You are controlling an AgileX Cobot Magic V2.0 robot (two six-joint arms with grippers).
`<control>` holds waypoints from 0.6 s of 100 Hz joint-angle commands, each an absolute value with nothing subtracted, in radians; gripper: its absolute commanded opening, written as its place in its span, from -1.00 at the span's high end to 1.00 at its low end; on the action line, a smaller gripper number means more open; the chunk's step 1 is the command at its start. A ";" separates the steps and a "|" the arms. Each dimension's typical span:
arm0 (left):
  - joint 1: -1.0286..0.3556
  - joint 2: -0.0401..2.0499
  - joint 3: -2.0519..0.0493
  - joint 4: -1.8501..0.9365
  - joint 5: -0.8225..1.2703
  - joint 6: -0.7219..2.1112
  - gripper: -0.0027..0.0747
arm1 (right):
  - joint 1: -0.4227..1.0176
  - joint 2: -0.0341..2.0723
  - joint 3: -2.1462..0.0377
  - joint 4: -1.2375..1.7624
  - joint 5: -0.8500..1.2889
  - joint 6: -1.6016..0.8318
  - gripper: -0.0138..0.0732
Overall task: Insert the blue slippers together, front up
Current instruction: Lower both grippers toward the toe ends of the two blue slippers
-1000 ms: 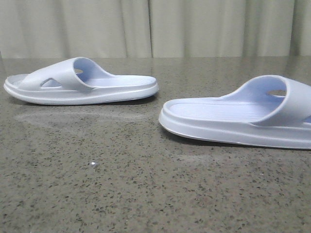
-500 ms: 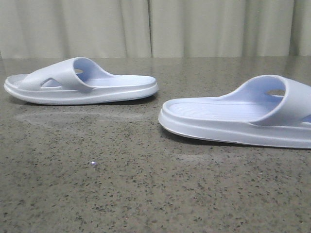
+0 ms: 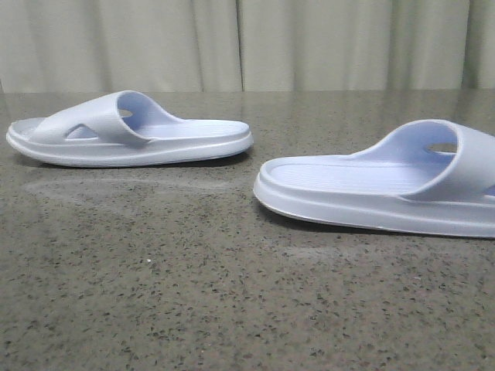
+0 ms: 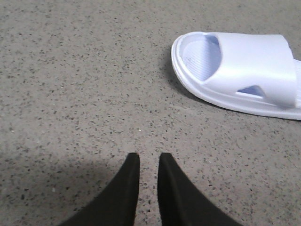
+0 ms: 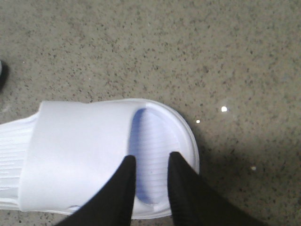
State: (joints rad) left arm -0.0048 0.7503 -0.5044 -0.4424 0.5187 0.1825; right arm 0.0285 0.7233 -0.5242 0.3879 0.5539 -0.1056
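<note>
- Lying sole-down and well apart on the table, the blue slippers are waiting heel toward heel: the left slipper is sitting farther back on the robot's left, the right slipper nearer and partly cut off at the front view's right edge.
- Neither slipper is being gripped or lifted; both are resting flat, so the task is, in my judgement, only at its approach stage.
- The right gripper is hovering over the toe end of the right slipper, its dark fingers slightly parted and empty, one fingertip over the strap's edge and the other over the open footbed, probably lining up to pinch the strap.
- The left gripper is hanging over bare table, near its slipper but apart from it, fingers nearly together with a narrow gap and nothing between them.
- The slippers are showing as pale lavender-blue foam, matte and smooth, with thick rounded soles, finely ribbed footbeds and a wide arched strap pierced by a triangular cut-out.
- The table is looking like speckled grey-brown stone, faintly glossy, with pale pleated curtains hanging behind.
</note>
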 commanded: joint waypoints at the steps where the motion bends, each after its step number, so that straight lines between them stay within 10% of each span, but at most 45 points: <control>1: -0.003 0.769 -0.541 -0.545 0.480 0.258 0.52 | 0.022 0.725 -0.582 0.373 0.532 -0.122 0.18; 20: -0.003 0.796 -0.541 -0.640 0.498 0.327 0.05 | -0.030 0.756 -0.622 0.333 0.584 -0.122 0.17; 60: -0.003 0.797 -0.541 -0.663 0.500 0.349 0.04 | -0.128 0.914 -0.650 0.502 0.679 -0.293 0.15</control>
